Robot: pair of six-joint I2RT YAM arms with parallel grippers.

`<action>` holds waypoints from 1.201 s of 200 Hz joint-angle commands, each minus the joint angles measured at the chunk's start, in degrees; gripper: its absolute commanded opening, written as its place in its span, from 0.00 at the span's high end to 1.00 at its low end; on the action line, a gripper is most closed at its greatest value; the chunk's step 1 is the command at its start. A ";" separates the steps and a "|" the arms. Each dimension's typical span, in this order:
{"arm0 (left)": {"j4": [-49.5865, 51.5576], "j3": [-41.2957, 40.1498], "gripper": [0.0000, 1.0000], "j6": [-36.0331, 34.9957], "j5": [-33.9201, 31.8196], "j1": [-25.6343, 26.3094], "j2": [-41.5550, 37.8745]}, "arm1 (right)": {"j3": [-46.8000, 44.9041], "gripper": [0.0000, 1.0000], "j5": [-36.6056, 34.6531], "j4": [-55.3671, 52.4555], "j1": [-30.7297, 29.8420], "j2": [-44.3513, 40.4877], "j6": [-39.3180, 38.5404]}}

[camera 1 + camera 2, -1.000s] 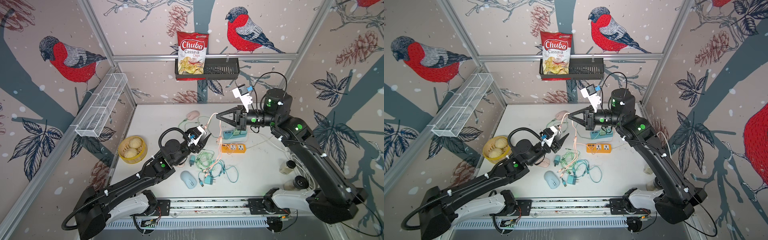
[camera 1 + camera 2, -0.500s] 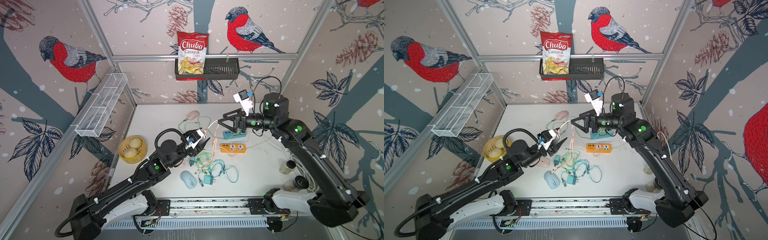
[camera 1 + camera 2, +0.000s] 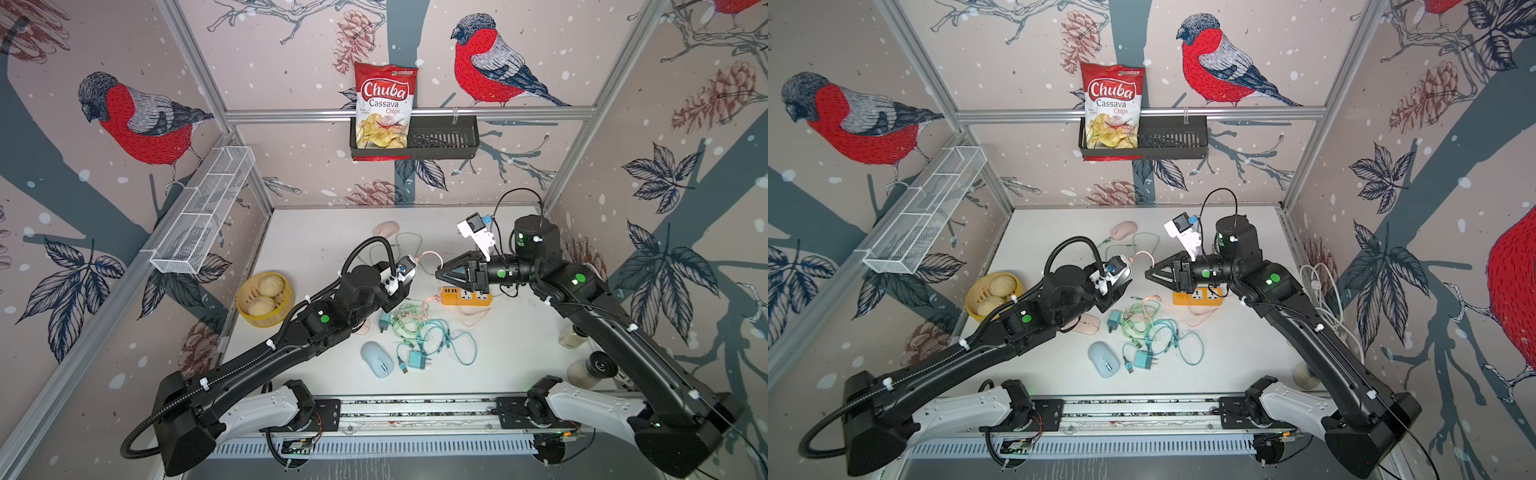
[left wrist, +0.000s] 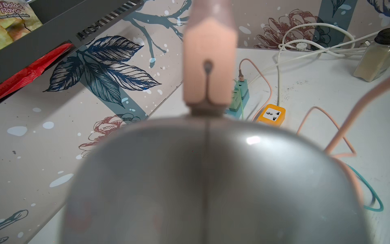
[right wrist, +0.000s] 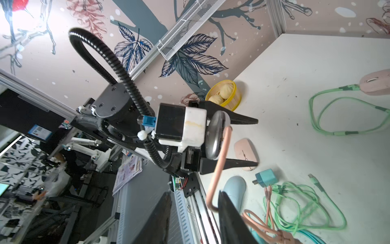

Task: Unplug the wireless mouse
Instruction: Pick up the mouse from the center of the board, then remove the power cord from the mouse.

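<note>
While both arms reach in over the white desk (image 3: 519,353), the left arm (image 3: 291,340) comes from the near left and the right arm (image 3: 602,316) from the near right, and they meet above the desk's middle. Left hand (image 5: 253,142) hangs above the desk, clamped on the grey mouse (image 5: 214,135). The mouse sits deep between its two fingers (image 5: 242,120), not at the tips. Right hand (image 3: 441,274) points at the left hand, close but not touching. In the right wrist view its fingers (image 5: 232,221) stand apart, and the pink cable (image 5: 219,166) runs down between them, against one finger. Yellow steamer basket (image 3: 266,299) with buns sits at the desk's left edge. Green and teal cable tangle (image 3: 419,332) lies mid-desk. Orange power strip (image 3: 465,296) lies under the right hand, just behind the tangle. Blue mouse (image 3: 376,359) lies just beside the tangle, toward the near edge. Pink mouse (image 3: 386,227) lies at the back of the desk. In the left wrist view the grey mouse fills the lower frame, blurred, and the pink plug (image 4: 209,69) is seated in its front end.
</note>
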State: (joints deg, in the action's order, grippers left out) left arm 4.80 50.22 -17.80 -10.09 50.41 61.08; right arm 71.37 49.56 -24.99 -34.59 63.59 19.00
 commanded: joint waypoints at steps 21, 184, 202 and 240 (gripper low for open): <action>-1.24 -0.26 1.00 -0.24 4.37 0.12 -1.16 | -0.60 0.53 -2.25 6.59 0.11 1.56 4.19; -2.56 -1.41 1.00 -0.17 8.27 0.12 -1.55 | 2.34 1.00 -4.27 9.80 -1.70 7.47 5.71; -2.01 -1.78 1.00 -0.30 7.53 0.12 -1.44 | 3.68 1.00 -6.45 8.08 0.73 5.69 5.13; -1.87 -2.84 1.00 -0.13 7.17 0.12 -1.93 | 5.35 1.00 -7.92 5.05 9.60 1.46 4.12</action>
State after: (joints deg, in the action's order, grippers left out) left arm 0.73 47.99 -17.52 -1.74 50.70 59.31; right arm 75.46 44.69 -21.23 -28.34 67.05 25.04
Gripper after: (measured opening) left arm 0.571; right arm 0.060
